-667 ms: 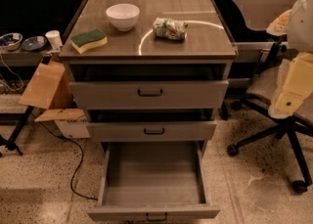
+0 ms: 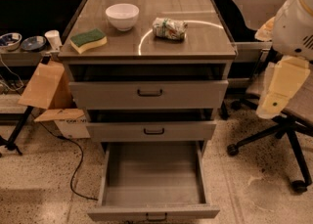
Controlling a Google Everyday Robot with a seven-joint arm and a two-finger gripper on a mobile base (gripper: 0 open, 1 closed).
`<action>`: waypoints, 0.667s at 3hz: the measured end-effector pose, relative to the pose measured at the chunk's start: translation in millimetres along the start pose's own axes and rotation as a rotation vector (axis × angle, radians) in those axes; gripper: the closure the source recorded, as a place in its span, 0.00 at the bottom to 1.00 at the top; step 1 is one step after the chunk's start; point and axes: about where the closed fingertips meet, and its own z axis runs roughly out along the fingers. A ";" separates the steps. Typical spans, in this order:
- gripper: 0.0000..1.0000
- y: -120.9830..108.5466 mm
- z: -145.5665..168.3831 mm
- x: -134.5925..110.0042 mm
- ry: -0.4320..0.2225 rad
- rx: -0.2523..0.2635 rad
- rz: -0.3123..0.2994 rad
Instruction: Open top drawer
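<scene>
The top drawer [image 2: 149, 94] is the tall grey front panel just under the cabinet top, with a small dark bar handle [image 2: 149, 92] at its centre. It stands slightly out, with a dark gap above it. My arm comes in at the right edge, white above and cream below. The gripper [image 2: 274, 101] is at its cream lower end, to the right of the cabinet at about the top drawer's height and well clear of the handle.
The middle drawer [image 2: 152, 131] is slightly out and the bottom drawer [image 2: 152, 213] is pulled fully out over the floor. A white bowl [image 2: 122, 15], a sponge [image 2: 88, 40] and a crumpled packet [image 2: 169, 28] lie on the cabinet top [image 2: 195, 47]. An office chair [image 2: 288, 135] stands right, a cardboard box [image 2: 46, 86] left.
My arm has shifted slightly left toward the cabinet. The drawers have not moved.
</scene>
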 end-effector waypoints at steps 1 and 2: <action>0.00 -8.9 76.8 -37.4 -0.029 -0.067 -0.027; 0.00 -20.8 141.3 -84.8 -0.032 -0.081 -0.049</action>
